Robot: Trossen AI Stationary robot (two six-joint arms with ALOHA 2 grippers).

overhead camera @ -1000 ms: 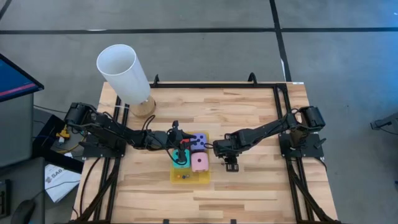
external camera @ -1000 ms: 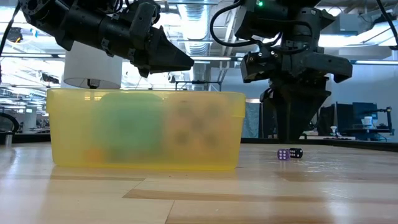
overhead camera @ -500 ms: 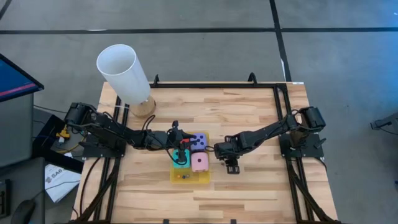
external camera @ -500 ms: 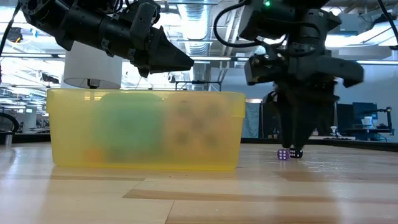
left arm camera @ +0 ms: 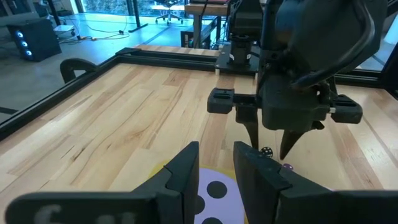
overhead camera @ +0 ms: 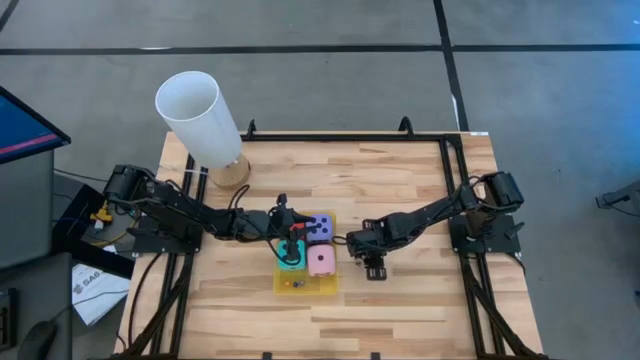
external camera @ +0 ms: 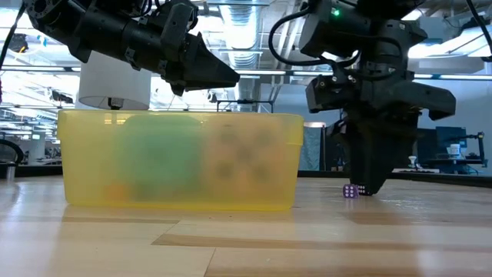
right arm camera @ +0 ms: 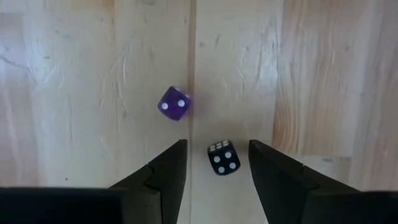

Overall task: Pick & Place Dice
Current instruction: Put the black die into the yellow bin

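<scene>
The right gripper (right arm camera: 212,163) points down at the tabletop beside the yellow tray's (overhead camera: 327,287) right wall, jaws open and empty, a small black die (right arm camera: 223,158) between its fingertips. A small purple die (right arm camera: 174,104) lies just beyond. The left gripper (overhead camera: 291,237) hovers over the tray, jaws narrow, above the big cubes.

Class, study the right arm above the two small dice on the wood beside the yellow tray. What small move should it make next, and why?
Probably a short, straight descent, then closing. The right pincer is open, and the small black die already lies between its fingers on the table, not yet gripped. The small purple die lies apart, outside the fingers, so it should stay undisturbed.
</scene>
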